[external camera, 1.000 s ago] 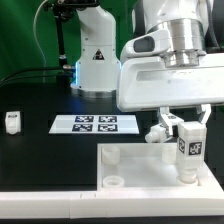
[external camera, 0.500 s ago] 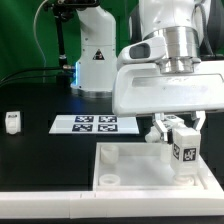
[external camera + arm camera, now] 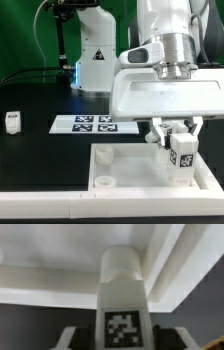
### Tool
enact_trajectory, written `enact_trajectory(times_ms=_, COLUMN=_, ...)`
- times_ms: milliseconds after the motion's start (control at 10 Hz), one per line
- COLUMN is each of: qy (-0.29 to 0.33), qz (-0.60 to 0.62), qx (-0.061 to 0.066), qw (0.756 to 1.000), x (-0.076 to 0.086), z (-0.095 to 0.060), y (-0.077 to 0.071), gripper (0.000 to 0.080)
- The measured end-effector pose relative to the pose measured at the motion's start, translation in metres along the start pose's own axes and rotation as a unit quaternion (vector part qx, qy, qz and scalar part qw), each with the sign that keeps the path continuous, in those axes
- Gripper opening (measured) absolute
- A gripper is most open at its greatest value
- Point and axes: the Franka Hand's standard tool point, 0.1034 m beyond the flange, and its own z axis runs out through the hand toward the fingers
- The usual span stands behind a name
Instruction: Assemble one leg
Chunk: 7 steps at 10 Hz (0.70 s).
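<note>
The leg (image 3: 182,158) hangs upright in the gripper (image 3: 179,148). Its tag faces the exterior camera, and its lower end sits within the raised rim of the panel (image 3: 130,166), toward the exterior view's right. Whether it touches the panel floor cannot be told. In the wrist view the leg (image 3: 122,291) runs straight out from between the fingers (image 3: 76,338), which press against both its sides, and its rounded end lies over the panel (image 3: 60,277) close to a rim wall. The panel otherwise shows only a round socket (image 3: 103,182) in its near corner and another in its far corner at the exterior view's left, and a third in the far corner toward the right, behind the leg. The arm (image 3: 170,45) stands vertical over the panel, wrist pointing down at a slant. Beyond the panel the marker board (image 3: 93,124) lies flat on the table (image 3: 40,150), with a second leg (image 3: 11,122) well apart at the exterior view's left.
</note>
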Motion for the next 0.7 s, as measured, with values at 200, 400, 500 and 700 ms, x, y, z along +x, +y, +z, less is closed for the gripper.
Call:
enact_trajectory(times_ms=200, qy=-0.003, qz=0.0, qx=0.0, qw=1.0, x=-0.001, z=0.0, y=0.0, gripper=0.0281)
enact_trajectory(times_ms=400, qy=-0.007, qz=0.0, qx=0.001, qw=1.0, x=-0.003, z=0.001, y=0.0, gripper=0.0515)
enact_trajectory(times_ms=500, qy=-0.007, qz=0.0, qx=0.001, qw=1.0, x=-0.003, z=0.001, y=0.0, gripper=0.0609)
enact_trajectory(times_ms=700, qy=-0.072, qz=0.014, qx=0.016, qw=0.997, x=0.007, z=-0.004, y=-0.002, gripper=0.0641)
